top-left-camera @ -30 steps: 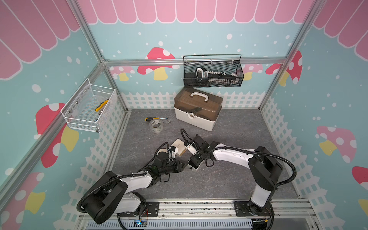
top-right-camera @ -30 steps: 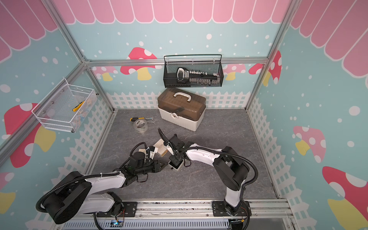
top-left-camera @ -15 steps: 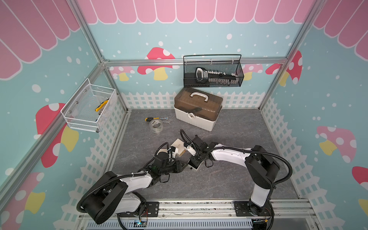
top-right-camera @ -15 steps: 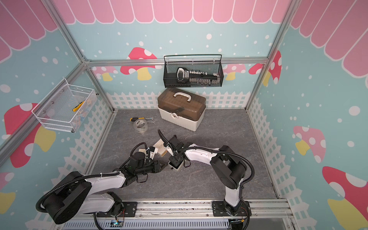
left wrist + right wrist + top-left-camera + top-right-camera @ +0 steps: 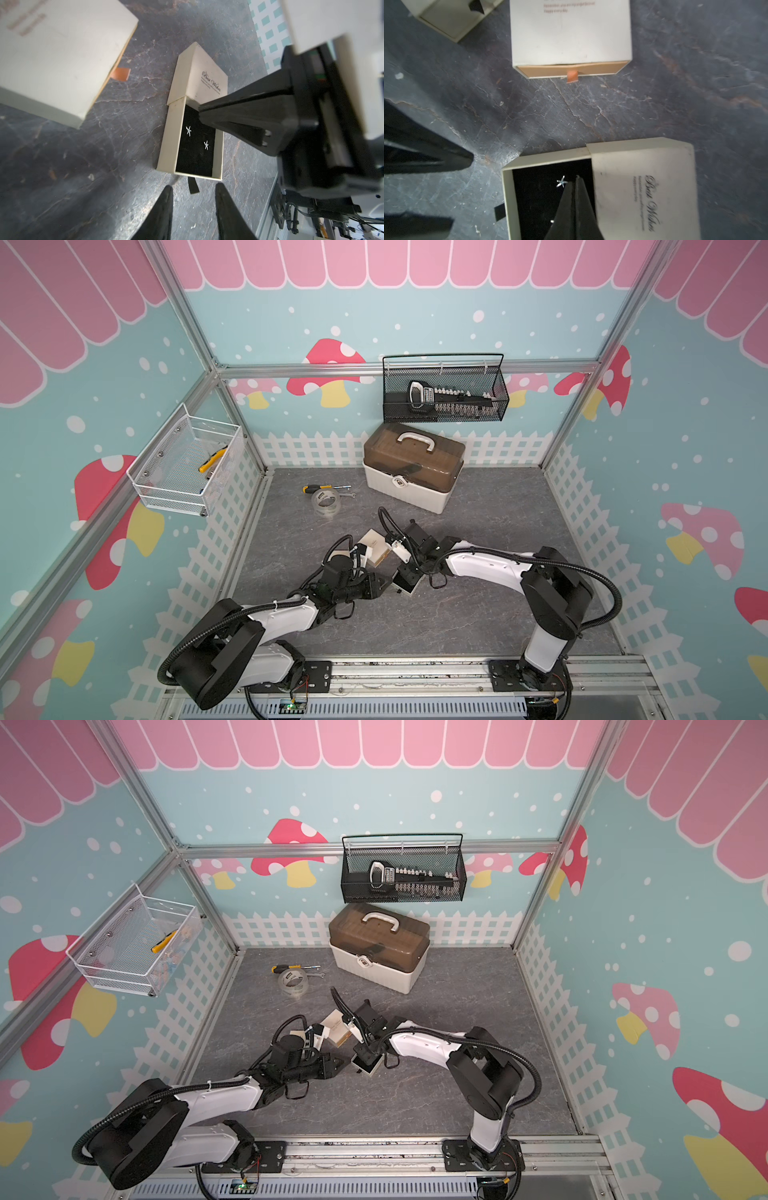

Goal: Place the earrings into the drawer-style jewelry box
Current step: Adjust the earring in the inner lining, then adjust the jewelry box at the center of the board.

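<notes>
Earrings (image 5: 188,131) lie in the open drawer (image 5: 169,145), mid-frame in the left wrist view; my right end effector (image 5: 577,179) clenched, empty; my left end effector (image 5: 194,187) parted; placing looks done; next, likely, sliding the drawer shut.

Silvery star earrings (image 5: 188,131) glinting on black lining (image 5: 195,160), cream jewelry box (image 5: 199,62) with black script, grey veined tabletop (image 5: 124,145), orange pull-tab (image 5: 572,76)
</notes>
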Controlling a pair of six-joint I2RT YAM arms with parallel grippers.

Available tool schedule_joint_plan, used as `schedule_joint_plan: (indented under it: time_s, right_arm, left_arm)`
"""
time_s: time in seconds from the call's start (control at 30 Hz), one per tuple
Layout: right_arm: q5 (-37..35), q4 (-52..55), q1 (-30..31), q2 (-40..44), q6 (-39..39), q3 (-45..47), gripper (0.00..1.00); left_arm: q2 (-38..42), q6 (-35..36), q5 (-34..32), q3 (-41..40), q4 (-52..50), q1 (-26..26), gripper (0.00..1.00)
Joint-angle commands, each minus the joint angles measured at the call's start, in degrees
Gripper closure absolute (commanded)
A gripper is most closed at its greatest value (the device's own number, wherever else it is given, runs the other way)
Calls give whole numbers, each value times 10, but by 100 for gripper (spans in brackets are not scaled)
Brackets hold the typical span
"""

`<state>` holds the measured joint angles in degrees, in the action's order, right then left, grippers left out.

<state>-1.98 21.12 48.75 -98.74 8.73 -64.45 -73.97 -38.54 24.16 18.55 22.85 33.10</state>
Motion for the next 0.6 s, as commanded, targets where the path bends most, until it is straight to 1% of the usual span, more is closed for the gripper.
schedule_joint_plan:
  time_s: [0.0,0.2,0.3,0.37,0.5,0.57]
  right_arm:
    - [-36,-10,-5,45,18,21,96]
    - [-51,25,-17,71,57,48,96]
    - [-35,42,-25,79,68,58,96]
    - [-41,57,-29,76,75,59,96]
    - [-56,72,-47,77,102,69,96]
    - [-58,72,-59,79,115,77,96]
  left_arm:
    - [9,36,-20,33,-40,-2,62]
    - [-29,51,-11,67,-53,-2,55]
    - [-52,54,-11,77,-49,-1,48]
    - [-69,54,-5,84,-45,-1,44]
    - [-98,44,7,92,-23,9,37]
    - [-111,40,9,95,-20,19,35]
